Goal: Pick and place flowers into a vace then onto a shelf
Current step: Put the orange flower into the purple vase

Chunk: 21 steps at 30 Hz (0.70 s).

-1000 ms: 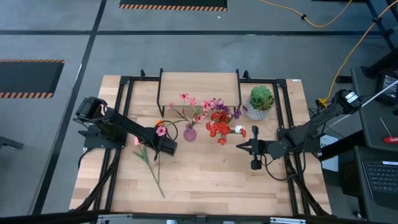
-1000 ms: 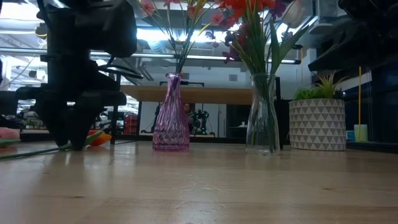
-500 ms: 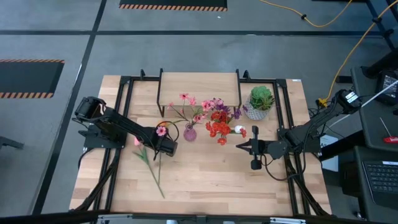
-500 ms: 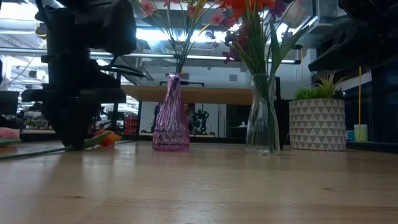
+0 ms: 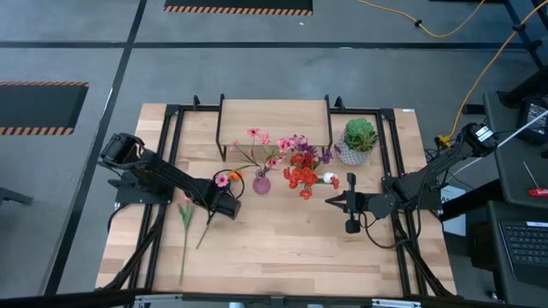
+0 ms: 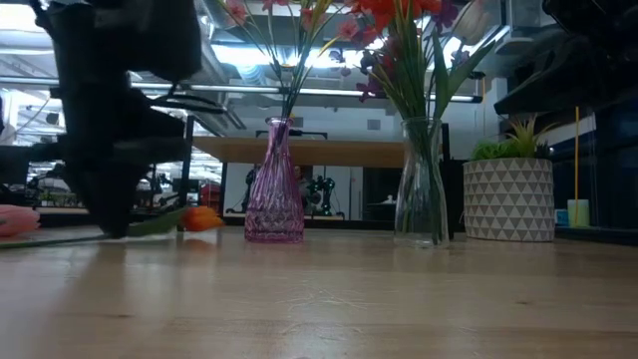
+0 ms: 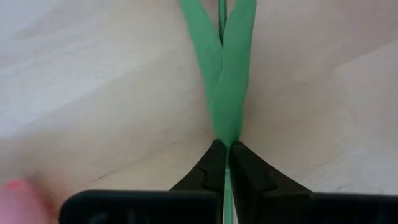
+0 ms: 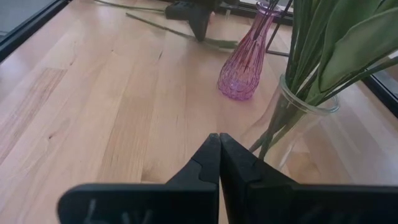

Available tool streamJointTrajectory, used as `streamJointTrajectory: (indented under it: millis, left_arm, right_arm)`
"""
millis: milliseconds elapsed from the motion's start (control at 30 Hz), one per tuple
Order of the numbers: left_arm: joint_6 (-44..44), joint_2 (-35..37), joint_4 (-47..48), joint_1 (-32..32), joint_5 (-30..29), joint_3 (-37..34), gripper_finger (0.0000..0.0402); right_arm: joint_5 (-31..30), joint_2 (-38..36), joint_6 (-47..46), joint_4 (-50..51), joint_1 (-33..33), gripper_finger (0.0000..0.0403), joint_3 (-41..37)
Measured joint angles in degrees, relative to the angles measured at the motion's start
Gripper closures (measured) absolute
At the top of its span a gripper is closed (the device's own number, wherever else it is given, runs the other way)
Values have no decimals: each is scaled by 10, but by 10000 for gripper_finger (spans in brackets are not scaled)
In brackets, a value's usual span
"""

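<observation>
Beside purple vase [image 5: 261, 182], left gripper [image 5: 224, 208] pinches tulip stem [image 7: 227, 93] flat on bench [image 5: 291, 248]. Pick step under way; next probably lift, tip upright, thread into vase. Right gripper [image 5: 346, 204] waits, pressed together.

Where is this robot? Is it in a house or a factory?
Probably a robot lab or workshop, not a house. The grey floor has orange-and-black striped hazard tape, a yellow cable trails across it, and a dark laptop keyboard sits beside the light wooden table.
</observation>
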State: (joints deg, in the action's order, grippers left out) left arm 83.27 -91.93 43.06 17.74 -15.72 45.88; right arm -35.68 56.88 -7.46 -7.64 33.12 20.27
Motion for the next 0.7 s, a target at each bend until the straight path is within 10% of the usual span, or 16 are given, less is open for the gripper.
streamJointTrajectory:
  millis: [700]
  left_arm:
    - [-22,169,18,88,-162,2,397]
  right_arm:
    - [0,0,0,3,0,399,0]
